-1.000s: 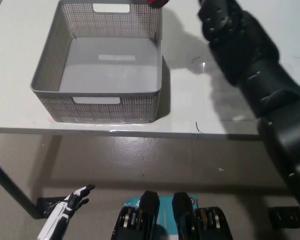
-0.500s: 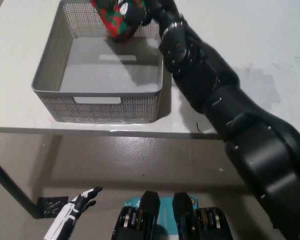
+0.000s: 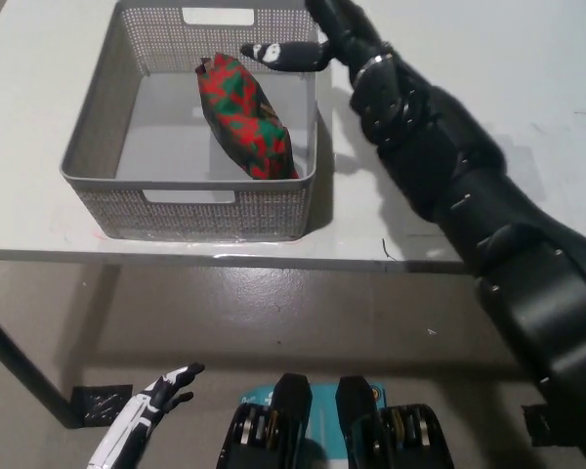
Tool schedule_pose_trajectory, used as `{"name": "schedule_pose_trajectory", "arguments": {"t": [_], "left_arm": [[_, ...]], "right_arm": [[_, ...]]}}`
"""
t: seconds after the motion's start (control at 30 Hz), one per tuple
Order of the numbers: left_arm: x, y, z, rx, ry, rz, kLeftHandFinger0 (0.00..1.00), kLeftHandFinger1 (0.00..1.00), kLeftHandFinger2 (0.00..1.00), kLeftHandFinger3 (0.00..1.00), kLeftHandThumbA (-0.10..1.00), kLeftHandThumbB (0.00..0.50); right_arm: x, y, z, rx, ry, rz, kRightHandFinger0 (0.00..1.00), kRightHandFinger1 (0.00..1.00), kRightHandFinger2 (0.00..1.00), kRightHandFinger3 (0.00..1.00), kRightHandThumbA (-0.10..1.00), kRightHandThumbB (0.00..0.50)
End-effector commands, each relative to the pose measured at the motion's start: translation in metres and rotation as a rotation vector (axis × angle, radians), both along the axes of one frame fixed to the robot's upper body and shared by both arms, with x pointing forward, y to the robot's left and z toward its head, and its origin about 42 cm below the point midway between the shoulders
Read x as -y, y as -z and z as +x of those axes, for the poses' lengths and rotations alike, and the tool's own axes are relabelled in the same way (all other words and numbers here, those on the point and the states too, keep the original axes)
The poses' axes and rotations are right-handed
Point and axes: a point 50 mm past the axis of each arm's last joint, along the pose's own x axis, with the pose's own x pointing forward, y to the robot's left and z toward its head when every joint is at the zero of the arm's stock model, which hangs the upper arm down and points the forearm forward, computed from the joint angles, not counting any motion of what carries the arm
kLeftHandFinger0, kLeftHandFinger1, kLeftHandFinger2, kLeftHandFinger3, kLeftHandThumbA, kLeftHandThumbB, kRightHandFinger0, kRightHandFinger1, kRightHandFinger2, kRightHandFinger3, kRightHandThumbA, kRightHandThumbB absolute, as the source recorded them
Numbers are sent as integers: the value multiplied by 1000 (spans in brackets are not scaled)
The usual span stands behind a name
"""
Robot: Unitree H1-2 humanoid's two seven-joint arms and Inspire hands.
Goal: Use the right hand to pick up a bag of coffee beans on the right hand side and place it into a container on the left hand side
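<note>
The red-and-green coffee bag, no readable print, is lying in the grey container; the black right hand is hovering spread and empty.

Red-and-green patterned coffee bag, grey perforated basket, white table, black right hand

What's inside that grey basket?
A red and green coffee bag lies in the grey basket; the floor beneath it is hidden. The right hand hovers above.

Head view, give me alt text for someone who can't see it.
A red and green coffee bag lies inside a grey mesh basket on a white table, with the open black right hand just above it. The white left hand hangs low.
</note>
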Motion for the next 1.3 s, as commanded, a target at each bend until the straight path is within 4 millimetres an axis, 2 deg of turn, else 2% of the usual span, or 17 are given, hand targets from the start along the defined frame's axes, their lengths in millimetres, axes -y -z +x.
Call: {"name": "schedule_pose_trajectory", "arguments": {"t": [0.0,0.1,0.13,0.27,0.47,0.5,0.53,0.6,0.67,0.7,0.77,0.9,0.93,0.97,1.07,1.2,1.27], "left_arm": [[-3,-11,6,34,16,9,967,1000,1000,1000,1000,256],[-2,-11,8,43,23,7,966,1000,1000,1000,1000,240],[-1,-12,9,44,25,8,965,1000,1000,1000,1000,241],[-1,-12,9,34,24,10,968,1000,1000,1000,1000,275],[-3,-17,15,47,20,20,943,985,1000,1000,1000,243],[-3,-17,14,48,17,25,938,980,1000,1000,1000,238],[-3,-15,12,44,15,23,945,986,1000,1000,1000,239],[-3,-15,9,42,8,20,946,988,1000,1000,1000,236],[-3,-14,7,45,8,22,947,995,1000,1000,1000,225],[-4,-15,7,46,8,21,950,999,1000,1000,1000,229],[-5,-16,8,48,5,23,949,999,1000,1000,1000,231],[-7,-15,7,41,3,13,945,995,1000,1000,1000,245],[-7,-15,6,39,-1,11,944,995,1000,1000,1000,240],[-6,-14,5,38,-2,10,944,994,1000,1000,1000,238],[-8,-15,6,40,-8,10,953,1000,1000,1000,1000,241],[-7,-12,8,40,-11,5,965,1000,1000,1000,992,238],[-6,-12,7,47,-11,3,974,1000,1000,1000,993,229]], "right_arm": [[5,-38,5,44,-20,1,1000,1000,1000,1000,987,376],[18,-46,7,52,-14,6,1000,1000,1000,1000,1000,474],[22,-48,8,55,-12,12,1000,1000,1000,1000,1000,466],[46,-72,7,109,-2,26,1000,1000,1000,1000,1000,369],[98,-128,-13,266,-13,127,1000,1000,1000,1000,1000,411],[108,-134,-20,289,-25,140,1000,1000,1000,1000,1000,399],[124,-140,-38,351,-45,146,1000,1000,1000,1000,1000,420],[136,-138,-62,392,-75,165,1000,1000,1000,1000,1000,420],[148,-125,-90,423,-115,221,1000,1000,1000,1000,1000,396],[155,-113,-115,471,-145,263,1000,1000,1000,1000,1000,368],[160,-99,-138,524,-157,315,1000,1000,1000,1000,1000,351],[169,-39,-198,617,-175,448,1000,1000,1000,1000,1000,358],[168,-17,-215,623,-183,472,1000,1000,1000,1000,1000,356],[168,-12,-219,621,-186,476,1000,1000,1000,1000,1000,355],[163,36,-259,550,-221,533,1000,1000,1000,1000,1000,324],[154,80,-281,359,-295,606,1000,1000,1000,1000,1000,391],[152,99,-290,315,-291,628,1000,1000,1000,1000,1000,405]]}}
